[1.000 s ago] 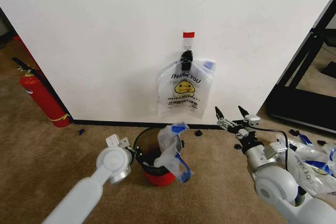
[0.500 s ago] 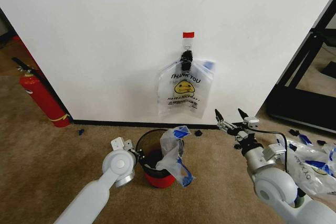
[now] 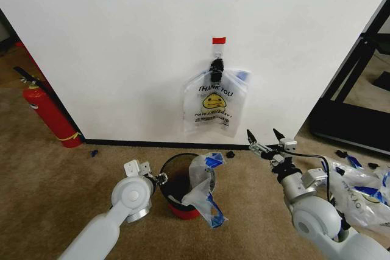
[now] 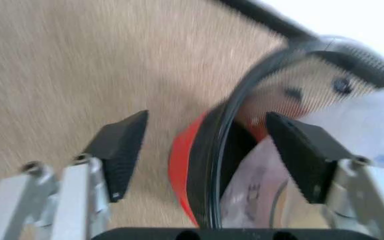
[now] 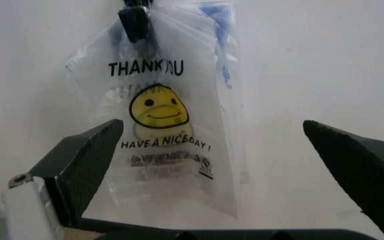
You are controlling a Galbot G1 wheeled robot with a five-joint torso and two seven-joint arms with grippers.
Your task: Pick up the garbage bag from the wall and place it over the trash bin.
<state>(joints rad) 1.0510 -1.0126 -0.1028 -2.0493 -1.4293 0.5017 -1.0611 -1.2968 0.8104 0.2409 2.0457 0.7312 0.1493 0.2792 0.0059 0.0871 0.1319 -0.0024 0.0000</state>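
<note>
lab-like test room | brown carpet (image 3: 42,175) | fire extinguisher (image 3: 46,111) | plain wall (image 3: 122,41)

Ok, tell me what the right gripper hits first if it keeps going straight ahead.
Probably the garbage bag hanging on the wall: the open right gripper frames it between its fingers, with nothing visible between. How far off is unclear.

Bag on wall clip, second bag draped at bin below

Garbage bag (image 3: 214,106) hangs flat against the white wall (image 3: 122,41) from a black clip under a red tape strip; translucent white, "THANK YOU", yellow smiley, blue-tinted handle bunched at its top. Trash bin (image 3: 178,182), round black wire mesh on a red base, stands upright on the carpet below the hanging bag and slightly to the robot's left. Another like bag (image 3: 205,192), crumpled, lies over the bin's rim, part inside, part spilling down the outside
</note>
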